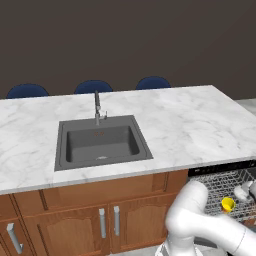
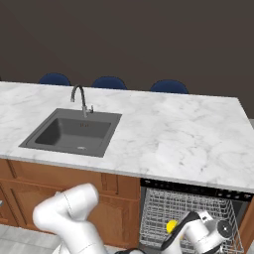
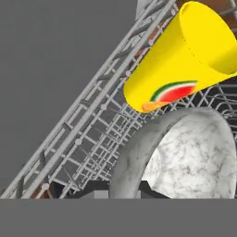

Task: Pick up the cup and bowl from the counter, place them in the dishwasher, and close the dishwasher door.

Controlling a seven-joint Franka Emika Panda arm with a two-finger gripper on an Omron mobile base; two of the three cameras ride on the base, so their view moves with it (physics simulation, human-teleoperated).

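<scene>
Left base view: the yellow cup (image 1: 228,204) sits in the dishwasher rack (image 1: 230,187) at 4 o'clock, below the marble bench (image 1: 190,130) edge. Right base view: the hand (image 2: 201,233) reaches over the rack. Hand view: the hand pinches the bowl (image 3: 185,157) rim at 6 o'clock, just beside the cup.

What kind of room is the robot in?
It looks like a kitchen, in a computer-made picture. There is a marble counter with a dark sink and faucet, and an open dishwasher with a wire rack underneath.
</scene>
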